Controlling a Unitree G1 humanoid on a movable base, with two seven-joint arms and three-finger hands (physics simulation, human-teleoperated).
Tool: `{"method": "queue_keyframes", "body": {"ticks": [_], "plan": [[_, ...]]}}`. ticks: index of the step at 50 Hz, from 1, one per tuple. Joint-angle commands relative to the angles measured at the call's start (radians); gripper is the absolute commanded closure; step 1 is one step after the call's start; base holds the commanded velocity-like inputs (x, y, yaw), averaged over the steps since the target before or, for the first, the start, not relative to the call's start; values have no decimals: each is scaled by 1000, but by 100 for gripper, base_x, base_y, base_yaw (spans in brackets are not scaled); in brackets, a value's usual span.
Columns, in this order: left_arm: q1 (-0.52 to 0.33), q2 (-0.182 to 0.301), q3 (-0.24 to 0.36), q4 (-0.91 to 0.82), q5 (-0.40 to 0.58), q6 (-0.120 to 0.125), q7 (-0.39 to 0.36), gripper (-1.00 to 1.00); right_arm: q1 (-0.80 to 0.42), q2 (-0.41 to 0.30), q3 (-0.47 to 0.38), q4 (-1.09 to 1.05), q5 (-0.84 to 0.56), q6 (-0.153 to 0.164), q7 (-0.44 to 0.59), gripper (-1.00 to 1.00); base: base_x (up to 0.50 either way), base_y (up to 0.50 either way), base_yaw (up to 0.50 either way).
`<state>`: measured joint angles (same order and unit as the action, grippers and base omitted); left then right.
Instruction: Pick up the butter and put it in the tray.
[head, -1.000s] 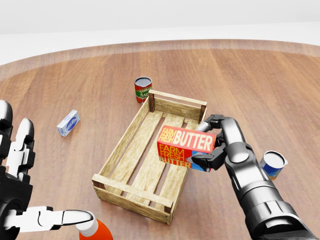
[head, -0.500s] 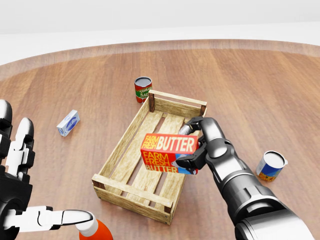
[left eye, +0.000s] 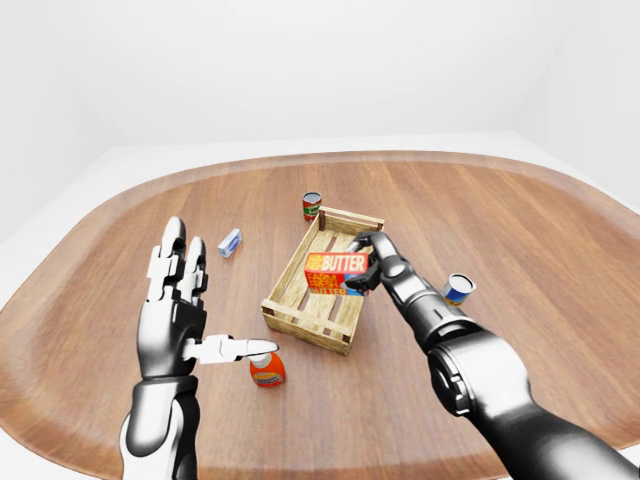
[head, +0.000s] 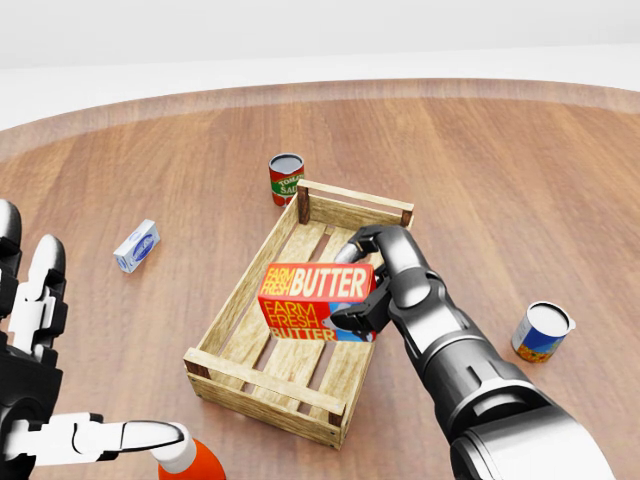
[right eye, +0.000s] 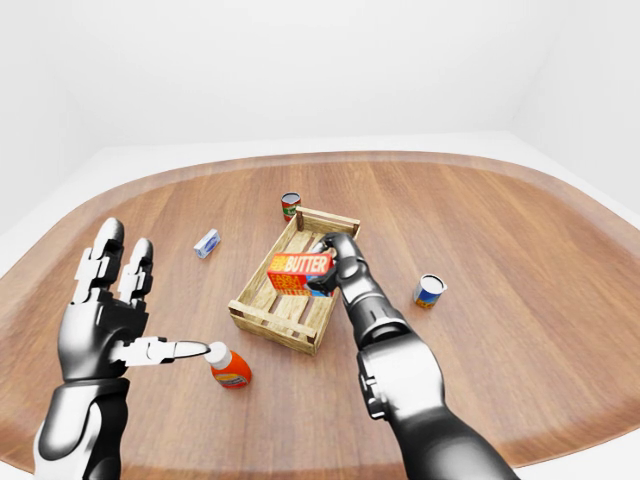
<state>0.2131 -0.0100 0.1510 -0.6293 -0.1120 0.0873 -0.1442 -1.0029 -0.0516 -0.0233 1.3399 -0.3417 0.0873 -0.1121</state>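
The butter (head: 312, 302) is a red and orange box with white lettering, held over the middle of the wooden slatted tray (head: 232, 305). My right hand (head: 368, 285) is shut on the box's right end, its dark fingers wrapped round it. Whether the box touches the tray's slats I cannot tell. My left hand (left eye: 180, 310) is raised at the left of the left-eye view, open, fingers spread, holding nothing, well apart from the tray.
A red tomato can (head: 285, 179) stands just above the tray's top corner. A small blue and white carton (head: 136, 245) lies to the left. A blue can (head: 541, 331) stands at the right. An orange bottle (head: 195, 462) sits by my left thumb.
My right hand has carried the butter leftward, from the tray's right wall to over its middle. The left hand and the other things have stayed put.
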Motion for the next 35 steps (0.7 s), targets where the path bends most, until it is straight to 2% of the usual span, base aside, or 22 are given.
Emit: {"method": "queue_keyframes", "body": {"ticks": [1,15,19,26,35], "plan": [[-4,1,12,-6,-9,0,-3,-100,-27,20,-44,-18,5,0,-14,100,0,0,0],[0,0,-2,-3,0,0,-2,-100,-29,37,-66,-8,28,0,-27,100,0,0,0],[-1,1,5,-8,-6,0,-4,-100,-29,40,-70,-7,39,-8,-33,100,0,0,0],[1,-1,1,-11,-2,0,-4,-100,-24,43,-84,-4,65,-43,-48,100,0,0,0],[0,-1,4,-4,-5,0,-7,-100,-11,49,-85,0,68,-57,-56,100,0,0,0]]}}
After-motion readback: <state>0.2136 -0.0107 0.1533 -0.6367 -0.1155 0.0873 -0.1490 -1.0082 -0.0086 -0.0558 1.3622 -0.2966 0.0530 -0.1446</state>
